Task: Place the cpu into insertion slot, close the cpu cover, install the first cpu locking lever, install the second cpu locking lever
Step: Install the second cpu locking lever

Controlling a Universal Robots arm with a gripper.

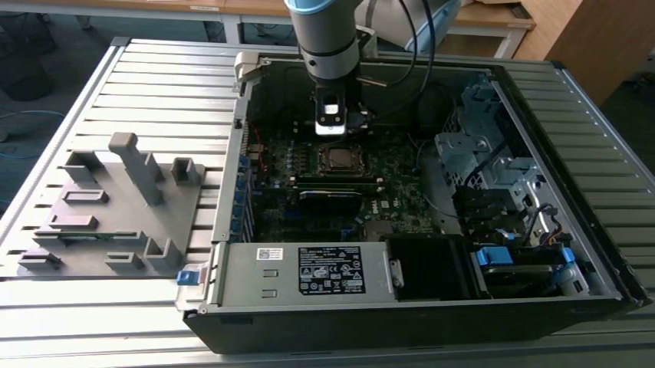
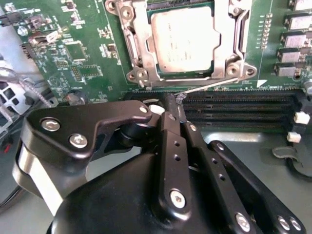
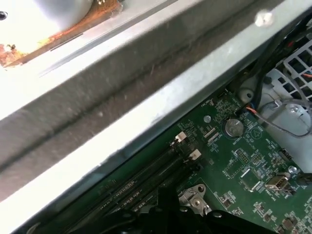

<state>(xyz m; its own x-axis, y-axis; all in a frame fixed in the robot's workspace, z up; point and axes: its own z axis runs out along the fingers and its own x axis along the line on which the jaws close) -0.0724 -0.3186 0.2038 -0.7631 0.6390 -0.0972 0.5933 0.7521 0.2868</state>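
1. In the exterior view your arm (image 1: 325, 38) reaches down into the open computer case (image 1: 409, 330) on the slatted metal desk (image 1: 153, 69). The gripper (image 1: 338, 126) hangs just beside the cpu (image 1: 338, 159).
2. In the second wrist view the cpu, a flat square with a dull silvery face, lies in the insertion slot (image 2: 187, 74) and hides its floor. The cpu cover (image 2: 140, 48), a thin bright metal frame cut off at one edge, lies flat around it. The black fingers (image 2: 170, 141) are fully closed, with their tips at the curled end of a thin wire locking lever (image 2: 214, 85). You cannot tell whether they pinch it.
3. In the first wrist view a blurred grey case wall (image 3: 122, 97) hides much. Green motherboard (image 3: 243, 170) and black memory slots (image 3: 141, 187) show beyond.
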